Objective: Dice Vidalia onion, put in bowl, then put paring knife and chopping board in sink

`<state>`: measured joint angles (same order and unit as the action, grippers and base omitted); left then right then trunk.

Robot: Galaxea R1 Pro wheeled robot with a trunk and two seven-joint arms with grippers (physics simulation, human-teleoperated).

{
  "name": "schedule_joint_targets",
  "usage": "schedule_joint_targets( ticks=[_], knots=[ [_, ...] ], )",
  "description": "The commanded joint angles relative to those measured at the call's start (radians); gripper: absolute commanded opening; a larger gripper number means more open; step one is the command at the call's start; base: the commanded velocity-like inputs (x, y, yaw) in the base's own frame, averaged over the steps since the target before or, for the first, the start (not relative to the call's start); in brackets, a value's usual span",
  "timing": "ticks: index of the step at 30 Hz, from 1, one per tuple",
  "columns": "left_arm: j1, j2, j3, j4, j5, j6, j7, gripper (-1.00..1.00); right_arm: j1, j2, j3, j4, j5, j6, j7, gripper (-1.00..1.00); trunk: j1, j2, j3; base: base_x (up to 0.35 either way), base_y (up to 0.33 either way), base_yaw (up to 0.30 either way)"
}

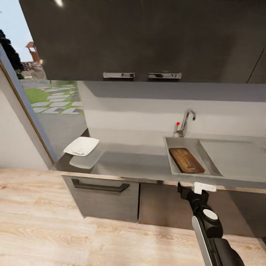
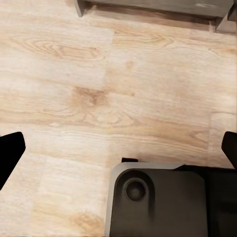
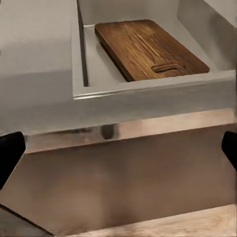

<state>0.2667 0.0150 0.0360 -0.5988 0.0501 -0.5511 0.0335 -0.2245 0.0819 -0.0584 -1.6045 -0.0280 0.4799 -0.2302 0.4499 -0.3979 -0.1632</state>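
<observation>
One sink (image 1: 173, 167) is the landmark: the one chopping board (image 1: 186, 160) lies flat inside it, stiff, fairly heavy wood, probably best pinched at its cut-out end. One bowl (image 1: 81, 146) holding pale bits sits well to the sink's left on the countertop (image 1: 136, 162). The right gripper (image 3: 118, 150) hangs just below the sink's front edge with fingers wide apart; the left gripper (image 2: 118, 150), also spread, faces the floor.

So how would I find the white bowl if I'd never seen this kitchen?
Start at the long grey countertop under the dark wall cabinets and follow it away from the sink to its far left end, beside the big window. The bowl sits there: a shallow, squarish white dish with tiny pale bits inside, unlike the dark brown chopping board lying in the sink.
</observation>
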Motion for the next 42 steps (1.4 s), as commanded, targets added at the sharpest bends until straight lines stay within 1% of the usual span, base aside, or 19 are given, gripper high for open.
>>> schedule_joint_targets(
  ticks=[1,4,6,7,8,9,10,11,13,16,17,22,26,30,36,37,39,40,42],
  knots=[
    [0.000,0.000,-0.002,-0.001,0.005,-0.001,0.002,1.00,0.011,0.001,0.000,0.002,-0.001,0.003,0.002,1.00,0.000,-0.002,-0.002,-0.322,0.000,0.000],
    [0.000,0.001,-0.002,-0.002,0.005,-0.001,0.002,1.00,0.034,0.000,0.000,0.025,0.000,-0.024,0.012,1.00,0.000,-0.002,-0.002,-0.237,0.000,0.000],
    [0.000,0.000,-0.002,-0.003,0.004,-0.001,0.002,1.00,0.047,0.000,0.000,0.107,0.002,-0.070,0.026,1.00,0.000,-0.002,-0.002,-0.063,0.000,0.000],
    [0.000,0.000,-0.002,-0.003,0.004,-0.001,0.002,1.00,0.048,-0.001,0.000,0.127,0.002,-0.081,0.029,1.00,0.000,-0.002,-0.002,-0.034,0.000,0.000],
    [0.000,0.001,-0.002,-0.003,0.004,-0.001,0.002,1.00,0.049,-0.001,0.000,0.188,0.006,-0.125,0.035,1.00,0.000,-0.002,-0.002,-0.017,0.000,0.000],
    [0.000,0.002,-0.002,-0.004,0.004,-0.001,0.002,1.00,0.050,-0.001,0.000,0.269,0.015,-0.194,0.043,1.00,0.000,-0.002,-0.002,-0.007,0.000,0.000],
    [0.000,0.002,-0.002,-0.004,0.004,-0.001,0.002,1.00,0.051,-0.001,0.000,0.308,0.021,-0.225,0.047,1.00,0.000,-0.002,-0.002,-0.005,0.000,0.000],
    [0.000,0.002,-0.002,-0.004,0.004,-0.001,0.002,1.00,0.051,-0.001,0.000,0.369,0.030,-0.260,0.055,1.00,0.000,-0.002,-0.002,-0.002,0.000,0.000],
    [0.000,0.002,-0.002,-0.004,0.004,-0.001,0.002,1.00,0.051,-0.001,0.001,0.468,0.046,-0.304,0.078,1.00,0.000,-0.002,-0.002,-0.001,0.000,0.000],
    [0.000,0.007,-0.002,-0.006,0.004,-0.001,0.003,1.00,0.051,-0.001,0.001,0.586,0.056,-0.357,0.109,1.00,0.000,-0.002,-0.002,0.000,0.000,0.000],
    [0.000,0.010,-0.002,-0.007,0.004,-0.001,0.003,1.00,0.051,-0.001,0.001,0.651,0.058,-0.386,0.117,1.00,0.000,-0.002,-0.002,0.000,0.000,0.000],
    [0.000,0.015,-0.001,-0.013,0.005,-0.001,0.004,1.00,0.051,-0.001,0.003,0.866,0.061,-0.502,0.125,1.00,0.000,-0.002,-0.002,0.000,0.000,0.000],
    [0.000,0.016,-0.001,-0.013,0.005,-0.001,0.005,1.00,0.052,-0.001,0.002,1.009,0.062,-0.567,0.127,1.00,0.000,-0.002,-0.002,0.000,0.000,0.000],
    [0.000,0.016,0.000,-0.013,0.006,-0.001,0.005,1.00,0.053,-0.002,0.002,1.121,0.062,-0.620,0.127,1.00,0.000,-0.002,-0.002,0.000,0.000,0.000],
    [0.000,0.016,0.000,-0.014,0.007,-0.001,0.005,1.00,0.053,-0.002,0.002,1.187,0.063,-0.637,0.127,1.00,0.000,-0.002,-0.002,0.000,0.000,0.000],
    [0.000,0.016,0.000,-0.015,0.007,-0.001,0.005,1.00,0.053,-0.002,0.002,1.241,0.062,-0.646,0.127,1.00,0.000,-0.002,-0.002,0.000,0.000,0.000],
    [0.000,0.016,0.000,-0.015,0.007,-0.001,0.005,1.00,0.053,-0.002,0.001,1.254,0.062,-0.649,0.127,1.00,0.000,-0.002,-0.002,0.000,0.000,0.000],
    [0.000,0.026,0.001,-0.015,0.007,-0.001,0.005,1.00,0.053,-0.003,0.000,1.278,0.062,-0.651,0.127,1.00,0.000,-0.002,-0.001,0.000,0.000,0.000],
    [0.000,0.027,0.001,-0.016,0.007,-0.001,0.005,1.00,0.053,-0.003,0.000,1.281,0.062,-0.652,0.127,1.00,0.000,-0.002,0.001,0.000,0.000,0.000]
  ],
)
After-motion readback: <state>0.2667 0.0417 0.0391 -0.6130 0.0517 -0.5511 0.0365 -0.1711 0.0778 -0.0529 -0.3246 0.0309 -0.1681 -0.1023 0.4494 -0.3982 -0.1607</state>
